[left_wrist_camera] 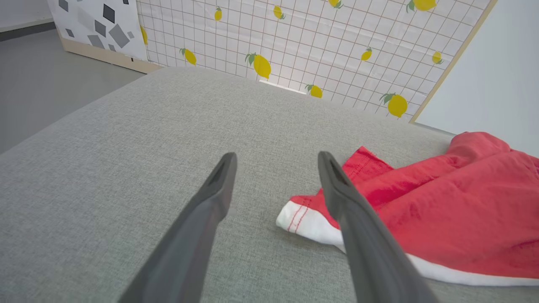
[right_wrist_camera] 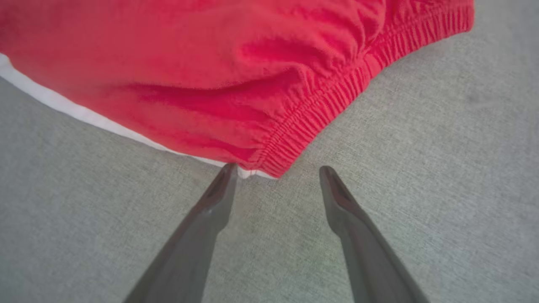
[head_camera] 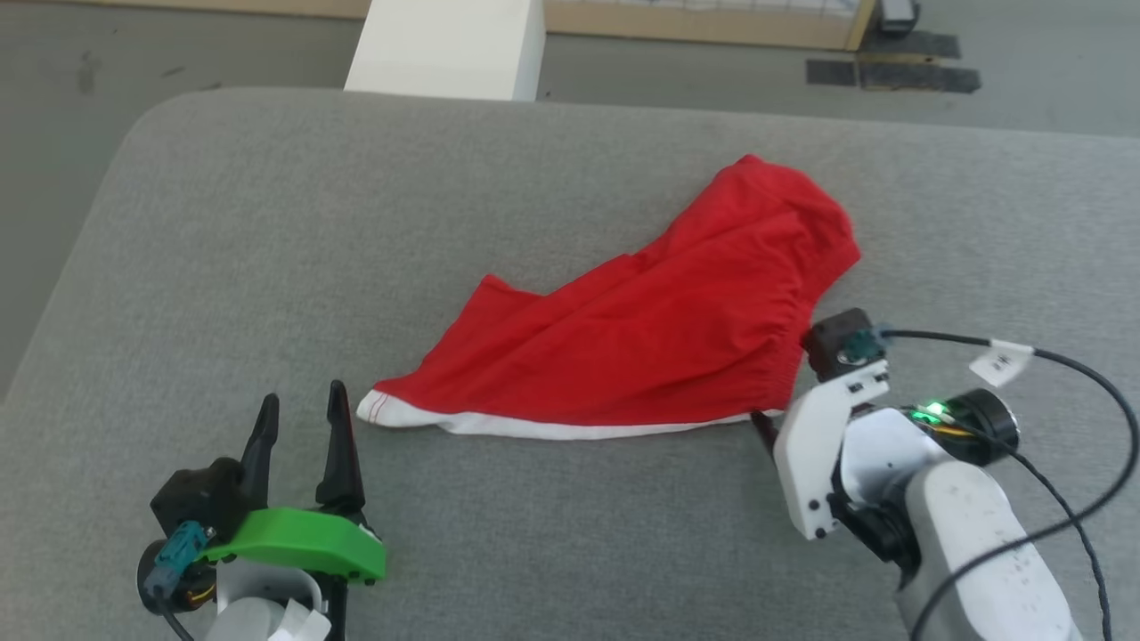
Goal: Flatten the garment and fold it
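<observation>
The garment (head_camera: 650, 329) is a bright red pair of shorts with a white edge strip, lying rumpled on the grey cushion (head_camera: 267, 223). My left gripper (head_camera: 303, 405) stands open just left of its white-trimmed corner (left_wrist_camera: 303, 221), with nothing between the fingers. In the left wrist view the right finger (left_wrist_camera: 353, 219) crosses in front of that corner. My right gripper (right_wrist_camera: 276, 170) is open and empty, its tips just short of the elastic waistband corner (right_wrist_camera: 320, 122). In the head view the right wrist (head_camera: 837, 427) sits at the garment's lower right end and hides most of its fingers.
A white block (head_camera: 450, 44) stands beyond the cushion's far edge. A lemon-patterned grid panel (left_wrist_camera: 320, 46) rises behind the cushion. Grey floor (head_camera: 1024, 53) lies past the far edge, with dark tape patches (head_camera: 891, 71). A black cable (head_camera: 1069, 374) loops off the right wrist.
</observation>
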Controlling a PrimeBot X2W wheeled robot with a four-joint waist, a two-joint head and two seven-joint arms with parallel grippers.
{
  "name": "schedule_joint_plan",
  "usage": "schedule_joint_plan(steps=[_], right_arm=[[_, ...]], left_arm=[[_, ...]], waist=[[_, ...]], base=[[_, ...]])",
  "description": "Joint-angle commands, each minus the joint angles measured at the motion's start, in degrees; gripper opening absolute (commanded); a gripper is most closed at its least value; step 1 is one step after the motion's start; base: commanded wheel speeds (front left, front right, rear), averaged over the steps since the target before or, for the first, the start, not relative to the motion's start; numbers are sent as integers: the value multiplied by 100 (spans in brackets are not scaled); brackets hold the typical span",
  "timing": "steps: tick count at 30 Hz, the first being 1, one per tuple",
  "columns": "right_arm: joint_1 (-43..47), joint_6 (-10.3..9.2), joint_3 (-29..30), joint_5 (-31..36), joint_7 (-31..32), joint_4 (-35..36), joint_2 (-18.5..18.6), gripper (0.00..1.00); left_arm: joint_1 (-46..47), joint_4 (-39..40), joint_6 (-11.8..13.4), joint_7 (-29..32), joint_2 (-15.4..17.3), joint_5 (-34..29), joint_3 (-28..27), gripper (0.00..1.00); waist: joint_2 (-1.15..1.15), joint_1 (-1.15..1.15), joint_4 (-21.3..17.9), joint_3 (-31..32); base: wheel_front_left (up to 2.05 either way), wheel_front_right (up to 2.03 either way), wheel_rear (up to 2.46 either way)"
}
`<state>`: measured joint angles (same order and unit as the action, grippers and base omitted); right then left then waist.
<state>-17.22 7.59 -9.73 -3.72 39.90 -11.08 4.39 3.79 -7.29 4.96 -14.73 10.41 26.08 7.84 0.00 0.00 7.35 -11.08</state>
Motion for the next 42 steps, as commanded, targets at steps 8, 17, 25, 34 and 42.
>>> schedule_joint_plan(steps=[8, 17, 25, 34, 42], right_arm=[[-547, -10, -409, 155, -78, -686, 77, 100], [-682, -10, -686, -55, -70, -1110, 150, 0], [-596, -10, -653, -358, -156, -864, 259, 0], [-362, -10, -714, -454, -71, -473, 347, 0], [-357, -10, -786, -486, -66, -249, 319, 0]], left_arm=[[247, -118, -280, -26, -280, -253, -199, 100], [343, -323, -525, -27, -477, -412, -383, 100], [489, -741, -659, 468, -487, -257, -337, 100], [1389, -1007, -176, 3726, -180, 84, -79, 100], [1447, -888, 86, 5863, -140, 357, 270, 5]], waist=[[0, 0, 318, -404], [0, 0, 285, -475], [0, 0, 177, -270], [0, 0, 91, -203], [0, 0, -106, -284]], base=[[0, 0, 0], [0, 0, 0], [0, 0, 0], [0, 0, 0], [0, 0, 0]])
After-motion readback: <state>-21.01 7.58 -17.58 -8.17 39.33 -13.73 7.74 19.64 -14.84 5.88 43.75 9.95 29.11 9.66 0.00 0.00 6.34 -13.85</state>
